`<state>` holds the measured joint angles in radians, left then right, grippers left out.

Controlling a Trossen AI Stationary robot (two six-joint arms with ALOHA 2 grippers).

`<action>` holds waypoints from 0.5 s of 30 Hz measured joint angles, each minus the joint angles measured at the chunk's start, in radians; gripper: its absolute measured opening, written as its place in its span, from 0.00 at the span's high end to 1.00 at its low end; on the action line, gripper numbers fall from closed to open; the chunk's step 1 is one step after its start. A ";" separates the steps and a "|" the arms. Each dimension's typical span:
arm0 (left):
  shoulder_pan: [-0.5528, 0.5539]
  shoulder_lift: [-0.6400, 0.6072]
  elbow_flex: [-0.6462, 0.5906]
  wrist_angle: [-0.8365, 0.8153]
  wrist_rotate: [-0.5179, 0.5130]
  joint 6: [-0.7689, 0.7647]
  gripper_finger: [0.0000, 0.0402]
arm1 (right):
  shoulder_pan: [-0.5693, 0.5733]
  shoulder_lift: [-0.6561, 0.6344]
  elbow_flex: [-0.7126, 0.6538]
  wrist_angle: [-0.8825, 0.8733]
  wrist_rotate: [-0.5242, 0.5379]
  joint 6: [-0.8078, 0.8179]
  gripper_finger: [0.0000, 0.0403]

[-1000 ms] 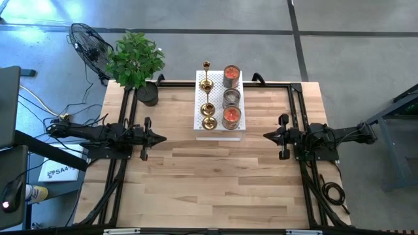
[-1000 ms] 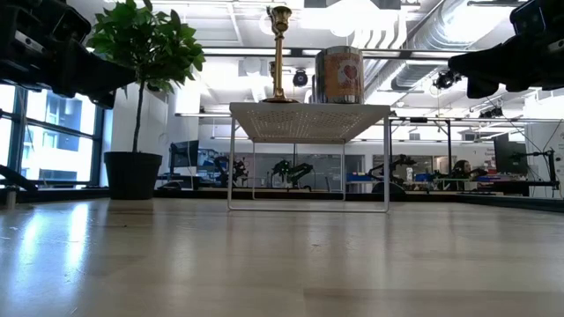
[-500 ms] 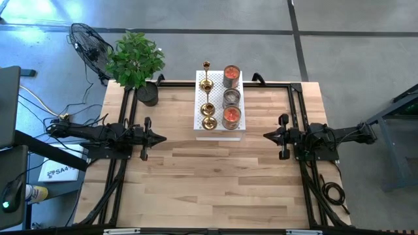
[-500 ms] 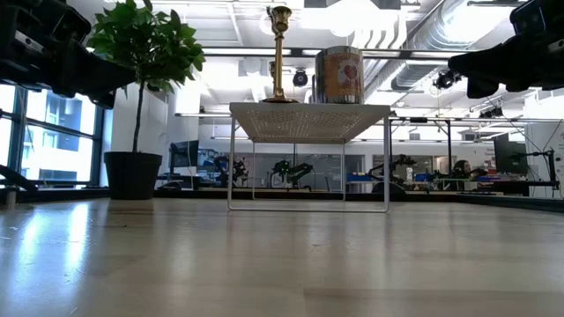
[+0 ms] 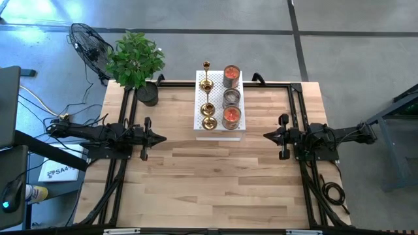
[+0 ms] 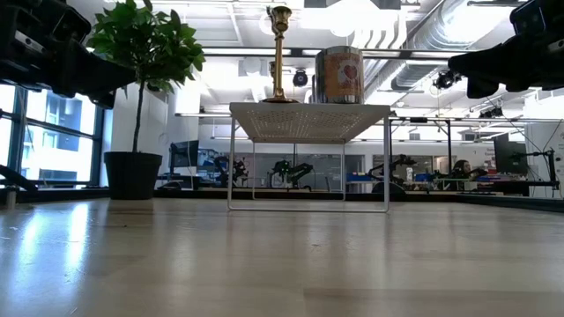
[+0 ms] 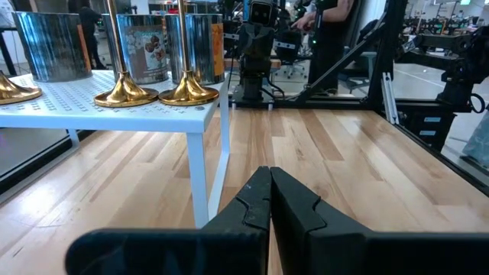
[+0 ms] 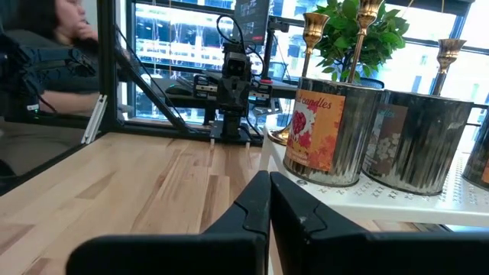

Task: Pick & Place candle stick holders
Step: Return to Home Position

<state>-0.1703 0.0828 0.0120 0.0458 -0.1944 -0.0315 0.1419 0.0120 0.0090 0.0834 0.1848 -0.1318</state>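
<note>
Three gold candle stick holders (image 5: 208, 98) stand upright in a row on their round bases along the left side of a white perforated stand (image 5: 219, 130) at the table's far middle; their bases show in the left wrist view (image 7: 157, 90). My left gripper (image 5: 163, 138) is shut and level at the table's left, apart from the stand. My right gripper (image 5: 266, 136) is shut and level at the table's right, also apart from it. In the low view one candle stick holder (image 6: 280, 53) rises above the stand.
Three metal candle tins (image 5: 230, 96) stand on the stand's right side, beside the holders. A potted plant (image 5: 136, 62) sits at the table's far left corner. A black frame (image 5: 297, 98) runs along the table's edges. Bare wood (image 5: 215, 183) lies between and in front of the arms.
</note>
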 joint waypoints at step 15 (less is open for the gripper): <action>0.000 0.000 0.000 0.000 0.000 0.000 1.00 | 0.000 0.000 0.000 0.000 0.000 0.000 0.98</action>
<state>-0.1705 0.0826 0.0120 0.0458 -0.1942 -0.0315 0.1417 0.0120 0.0090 0.0834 0.1846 -0.1318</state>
